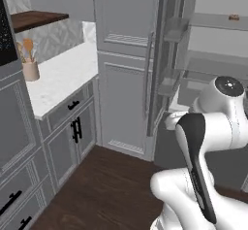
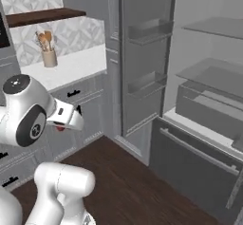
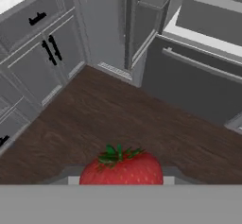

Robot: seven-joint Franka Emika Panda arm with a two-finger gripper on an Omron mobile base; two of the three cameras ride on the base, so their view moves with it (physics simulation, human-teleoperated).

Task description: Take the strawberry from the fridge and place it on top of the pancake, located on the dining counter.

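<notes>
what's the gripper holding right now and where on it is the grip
The strawberry, pinched between the gripper fingers at its lower body; its green leafy top points away from the hand.

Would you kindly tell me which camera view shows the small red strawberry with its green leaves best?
The hand view: the small red strawberry with green leaves sits large and close between the tips of the claw, over the dark wooden floor. The right base view gives a small red speck beneath the white wrist.
</notes>
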